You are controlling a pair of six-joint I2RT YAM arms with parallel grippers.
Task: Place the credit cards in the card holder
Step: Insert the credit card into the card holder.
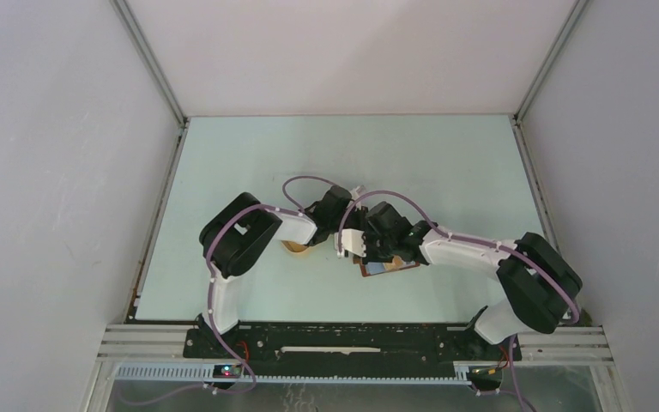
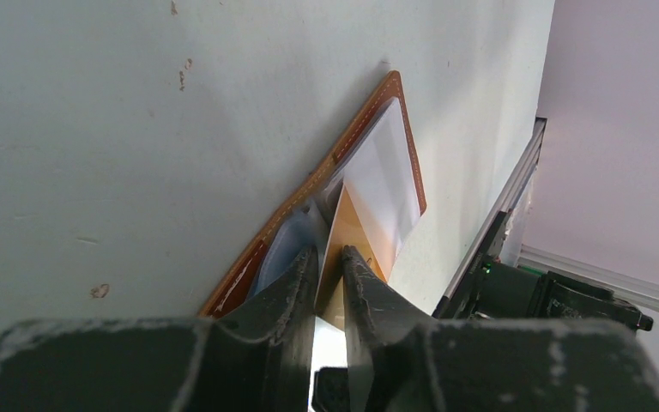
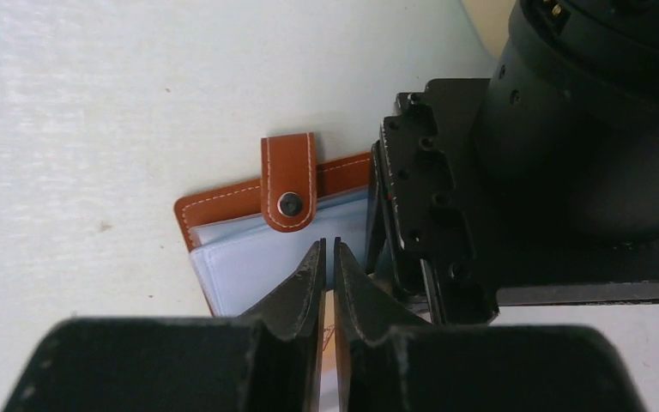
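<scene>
Left tool (image 2: pixel 330 273) part-open at orange card (image 2: pixel 356 230). Card edge just ahead of tips, entering card holder (image 2: pixel 305 206), which lies open on surface (image 2: pixel 94 129). Right tool (image 3: pixel 327 251) near-closed at blue pocket (image 3: pixel 240 262); grasp cannot be told. Advise: align card with pocket mouth, slide shallow, release once seated.
</scene>
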